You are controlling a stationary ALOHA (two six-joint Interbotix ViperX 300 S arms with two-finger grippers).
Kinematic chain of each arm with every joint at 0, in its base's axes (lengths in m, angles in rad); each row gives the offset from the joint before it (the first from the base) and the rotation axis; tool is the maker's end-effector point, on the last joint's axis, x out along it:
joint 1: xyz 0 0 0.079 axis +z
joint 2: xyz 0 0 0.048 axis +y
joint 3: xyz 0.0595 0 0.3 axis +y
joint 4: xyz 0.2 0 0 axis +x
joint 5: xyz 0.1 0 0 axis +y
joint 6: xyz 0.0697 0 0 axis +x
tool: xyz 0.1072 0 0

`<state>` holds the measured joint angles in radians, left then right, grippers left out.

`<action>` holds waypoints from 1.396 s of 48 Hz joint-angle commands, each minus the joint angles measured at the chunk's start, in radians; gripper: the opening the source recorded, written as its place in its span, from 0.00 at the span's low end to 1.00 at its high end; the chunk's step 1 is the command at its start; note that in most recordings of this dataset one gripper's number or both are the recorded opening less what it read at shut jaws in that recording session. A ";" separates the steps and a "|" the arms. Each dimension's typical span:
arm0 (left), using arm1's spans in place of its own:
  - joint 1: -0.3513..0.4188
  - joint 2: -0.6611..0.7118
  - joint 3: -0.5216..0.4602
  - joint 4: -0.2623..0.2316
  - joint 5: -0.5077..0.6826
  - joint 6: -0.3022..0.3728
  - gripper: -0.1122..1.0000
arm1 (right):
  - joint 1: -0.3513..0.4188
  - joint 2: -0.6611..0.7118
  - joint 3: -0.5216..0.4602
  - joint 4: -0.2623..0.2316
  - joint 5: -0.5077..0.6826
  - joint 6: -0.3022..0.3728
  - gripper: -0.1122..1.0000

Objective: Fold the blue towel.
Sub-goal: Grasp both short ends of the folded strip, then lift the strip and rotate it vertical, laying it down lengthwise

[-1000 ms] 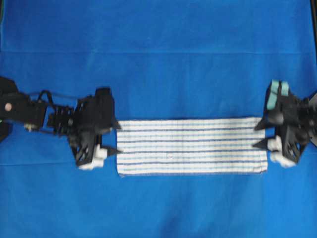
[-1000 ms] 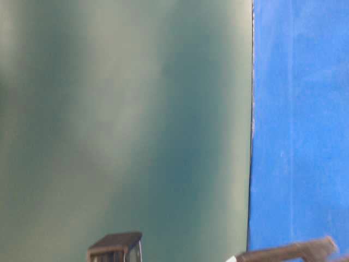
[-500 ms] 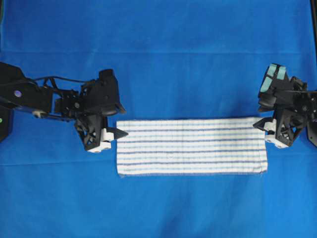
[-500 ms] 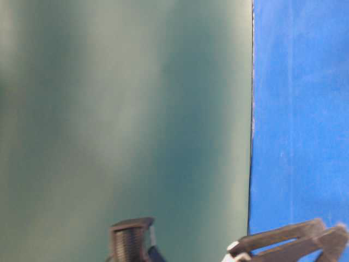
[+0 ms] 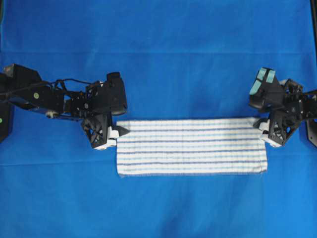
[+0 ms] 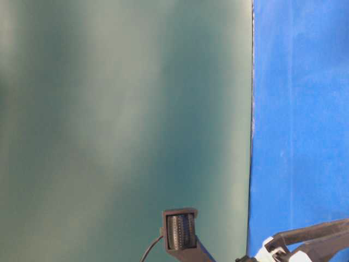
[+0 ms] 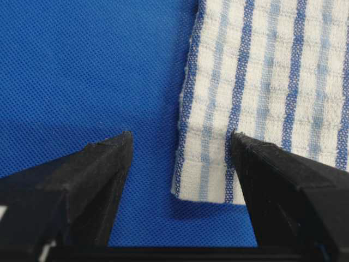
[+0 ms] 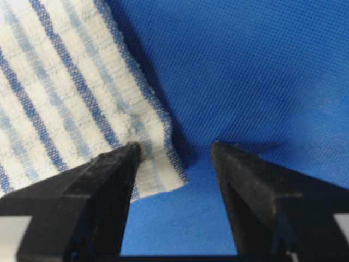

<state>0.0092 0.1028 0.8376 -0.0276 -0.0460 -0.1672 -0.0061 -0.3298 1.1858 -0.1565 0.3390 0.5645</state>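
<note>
Lab bench: blue-sheeted table (image 5: 158, 29)

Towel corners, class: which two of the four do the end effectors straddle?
The two far corners of the blue-striped white towel, along its top edge in the overhead view: left end effector at one, right end effector at the other. The near corners lie unattended.

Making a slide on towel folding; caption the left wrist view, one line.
Open left gripper straddles a corner of the blue-striped white towel lying on the blue sheet.
</note>
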 commanded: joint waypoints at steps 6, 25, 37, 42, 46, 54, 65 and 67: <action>-0.003 -0.008 -0.009 0.002 0.025 -0.003 0.47 | -0.005 0.005 -0.011 -0.003 -0.011 -0.012 0.56; -0.018 -0.009 -0.015 0.002 0.054 -0.002 0.11 | -0.003 -0.020 -0.014 -0.002 -0.018 -0.015 0.15; -0.011 -0.092 -0.064 0.002 0.143 0.003 0.11 | -0.005 -0.138 -0.052 0.000 0.058 -0.008 0.15; -0.009 -0.158 -0.094 0.002 0.212 0.003 0.11 | -0.005 -0.213 -0.081 0.000 0.129 -0.008 0.15; -0.009 -0.210 -0.117 0.002 0.258 0.000 0.11 | -0.005 -0.275 -0.098 0.000 0.178 -0.006 0.15; -0.009 -0.293 -0.133 0.002 0.305 0.000 0.11 | -0.005 -0.393 -0.132 0.002 0.253 0.002 0.15; -0.031 -0.382 -0.127 0.002 0.339 0.000 0.11 | -0.005 -0.511 -0.164 0.002 0.302 0.002 0.15; -0.035 -0.396 -0.124 0.002 0.341 -0.002 0.11 | -0.005 -0.525 -0.169 0.002 0.308 0.002 0.15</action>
<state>-0.0138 -0.2500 0.7256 -0.0276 0.2930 -0.1672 -0.0077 -0.8360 1.0446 -0.1565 0.6412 0.5645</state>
